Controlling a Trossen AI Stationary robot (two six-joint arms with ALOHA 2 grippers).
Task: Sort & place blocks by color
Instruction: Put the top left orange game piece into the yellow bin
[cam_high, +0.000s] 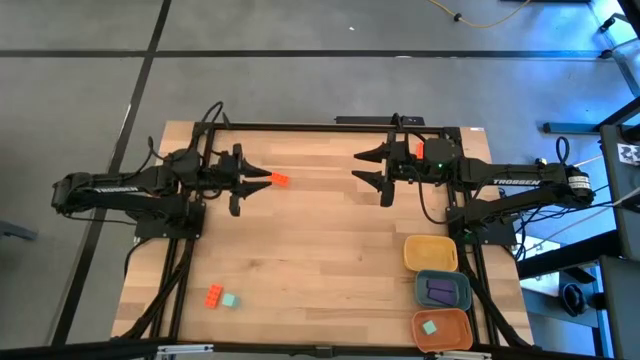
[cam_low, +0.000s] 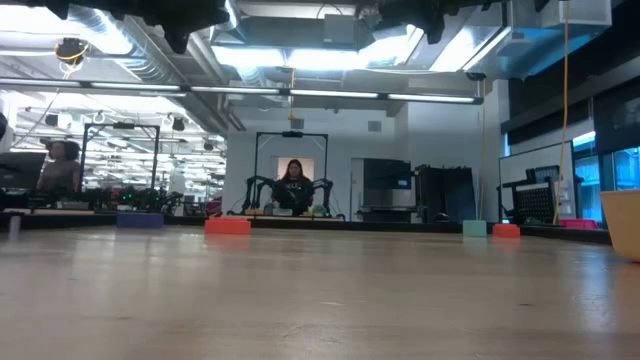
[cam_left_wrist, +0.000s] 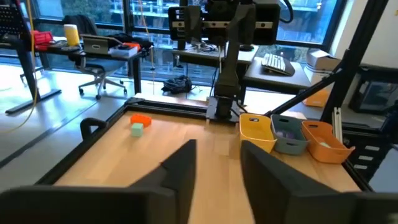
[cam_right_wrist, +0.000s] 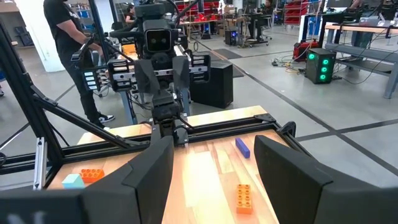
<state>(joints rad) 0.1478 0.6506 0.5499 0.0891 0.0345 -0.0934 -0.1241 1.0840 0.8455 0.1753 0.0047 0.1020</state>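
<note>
My left gripper (cam_high: 255, 182) hovers level over the table's far left, open, with nothing between its fingers (cam_left_wrist: 217, 158). Just off its tips an orange bar block (cam_high: 279, 180) lies flat on the wood. Beside that bar, a purple block (cam_right_wrist: 242, 147) shows in the right wrist view. Near the table's near left edge, an orange block (cam_high: 214, 295) and a teal block (cam_high: 229, 300) rest side by side. My right gripper (cam_high: 358, 167) waits open at the far right, facing the left one (cam_right_wrist: 214, 162).
Three trays stand in a row at the near right: a yellow tray (cam_high: 412, 244), a blue-grey tray (cam_high: 462, 282) holding a purple block (cam_high: 440, 291), and an orange tray (cam_high: 462, 320) holding a teal block (cam_high: 430, 327). Bare wood lies mid-table. A person (cam_right_wrist: 65, 37) stands beyond the table.
</note>
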